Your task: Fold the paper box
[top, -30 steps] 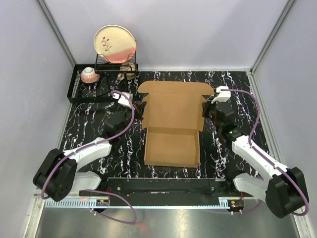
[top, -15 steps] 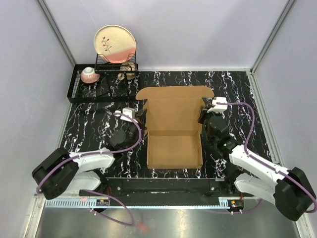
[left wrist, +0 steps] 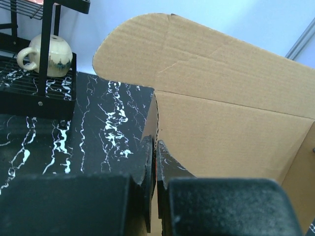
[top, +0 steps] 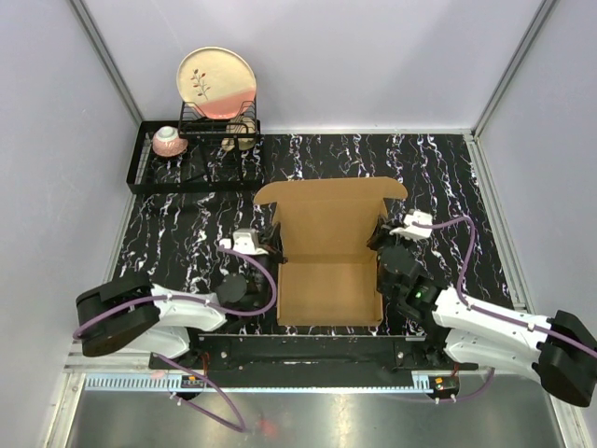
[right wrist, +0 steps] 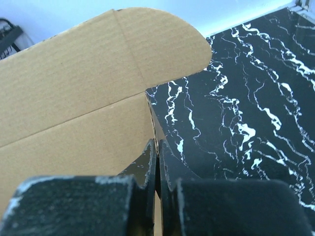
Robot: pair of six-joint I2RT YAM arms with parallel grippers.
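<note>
Left gripper (top: 271,241) at 9 o'clock of the paper box (top: 328,266), jaws nipped shut on the top edge of its left side wall; the wrist view shows the thin board running down between the pads. The box sits at table centre, drawn toward 6 o'clock, tray part-formed: base flat, both side walls up, and the back panel with its round-cornered lid flap leaning away toward 12. Right gripper (top: 381,237) at 3 o'clock of the box, jaws likewise closed on the right wall's edge. Judged light, thin corrugated board: stiff across a panel, willing only at the creases, easily dented by a hard pinch, and apt to slide on a smooth top. Best held at wall edges close to a crease, both sides together, so the tray does not skew. Table (top: 438,168) is glossy black marble-pattern, flat. Black wire dish rack (top: 154,173) at 10 o'clock holds an upright plate (top: 217,82) and a small cup (top: 170,140), well apart from the box. Plain pale walls (top: 373,56) close three sides.
</note>
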